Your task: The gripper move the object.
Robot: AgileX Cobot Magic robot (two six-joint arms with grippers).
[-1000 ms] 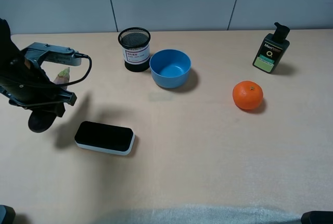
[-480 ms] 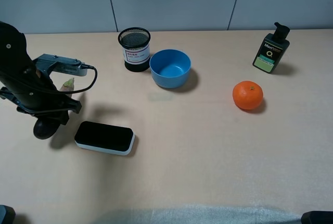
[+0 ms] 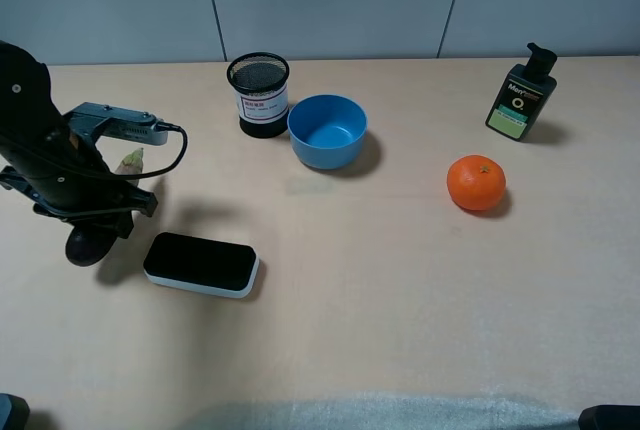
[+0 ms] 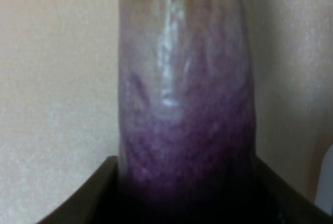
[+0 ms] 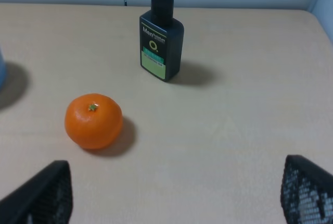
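Carrying step, I judge: left gripper (image 3: 98, 212) clamped on eggplant (image 3: 88, 247) near left edge of worktop (image 3: 380, 300), just beside eraser (image 3: 200, 263); next needs gentle set-down w/o nudging eraser, then release.

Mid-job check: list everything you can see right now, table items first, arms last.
eggplant: one, glossy dark purple with paler neck, gripped at the table's left side
eraser: one, black over white, lying just right of the eggplant's dark end
mesh pen cup: one, black with white label, back, left of the bowl
bowl: one, blue, back centre
orange: one, orange, right of centre
bottle: one, dark with green label, back right
table: one, light beige
left gripper: one, black, shut on the eggplant
right gripper: one, black, open, facing the orange and bottle
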